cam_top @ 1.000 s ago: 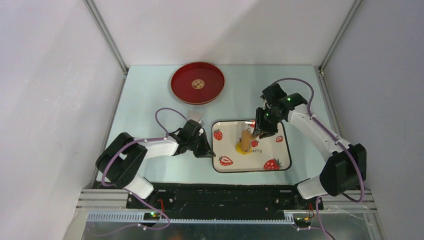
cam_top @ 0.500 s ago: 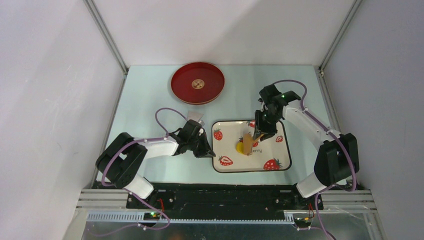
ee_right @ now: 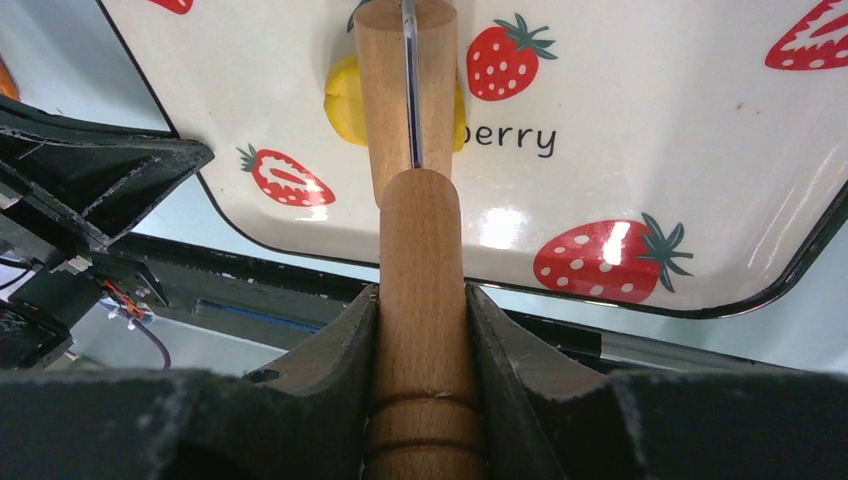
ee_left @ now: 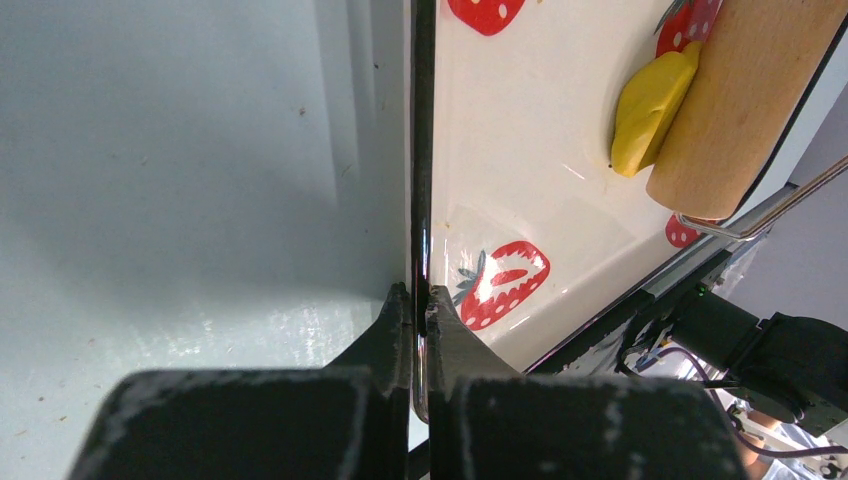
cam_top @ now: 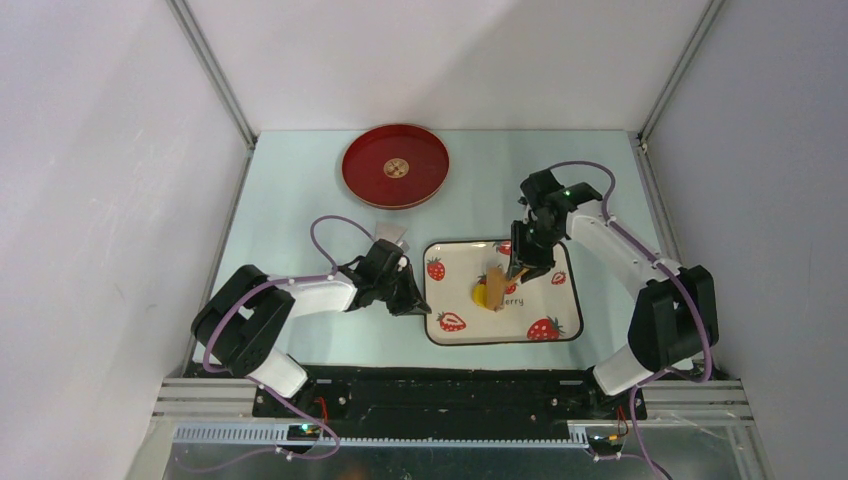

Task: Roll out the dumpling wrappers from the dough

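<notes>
Wooden roller (ee_right: 420, 240) over the dough (ee_right: 342, 100)

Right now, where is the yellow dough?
In the top view, the dough lies near the middle of the strawberry tray, slightly right of centre in the picture, partly under the wooden roller.

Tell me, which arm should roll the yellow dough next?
The right arm. The right gripper clamps the roller by its handle, with the roller resting on the dough in the tray. The left gripper is busy pinching the tray rim.
</notes>
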